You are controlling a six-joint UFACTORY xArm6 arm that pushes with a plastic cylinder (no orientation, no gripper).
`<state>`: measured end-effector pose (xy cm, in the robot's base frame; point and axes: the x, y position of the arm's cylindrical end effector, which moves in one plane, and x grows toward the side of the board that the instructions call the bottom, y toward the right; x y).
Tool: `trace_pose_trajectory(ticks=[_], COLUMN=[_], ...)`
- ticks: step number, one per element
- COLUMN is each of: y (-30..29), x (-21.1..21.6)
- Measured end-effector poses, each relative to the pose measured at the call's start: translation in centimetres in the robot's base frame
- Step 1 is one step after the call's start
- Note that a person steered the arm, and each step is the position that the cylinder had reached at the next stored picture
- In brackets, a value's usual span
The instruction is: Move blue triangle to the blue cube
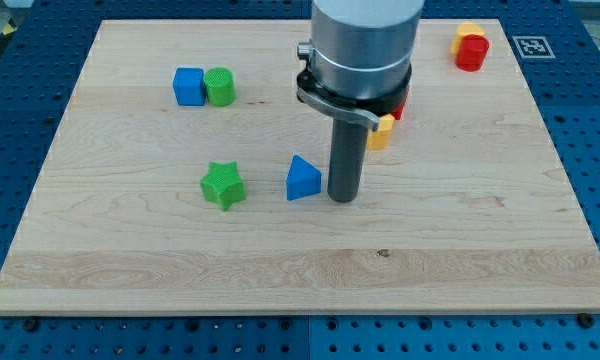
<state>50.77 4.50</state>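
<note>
One push barely begun: my tip (342, 199) stood just right of blue triangle (302, 179), holding nothing. Blue cube (188, 86) lay well apart, up-left; whole journey remained.

Grey arm (365, 45) descending from the view's top, rod upright, my tip (342, 199) low at centre

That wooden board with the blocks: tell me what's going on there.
One robot arm with a straight dark rod is working the light wooden board. My tip sits just to the view's right of the blue triangular block, close beside it. The blue cube lies up and to the view's left, touching a green cylinder. A green star-shaped block lies left of the triangle. The triangle has not reached the cube.
</note>
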Motion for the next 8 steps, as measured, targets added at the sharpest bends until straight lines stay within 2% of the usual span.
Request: trace_pose_trajectory(ticks=[3,8], y=[0.6,-7.3], x=[1.8,-3.6])
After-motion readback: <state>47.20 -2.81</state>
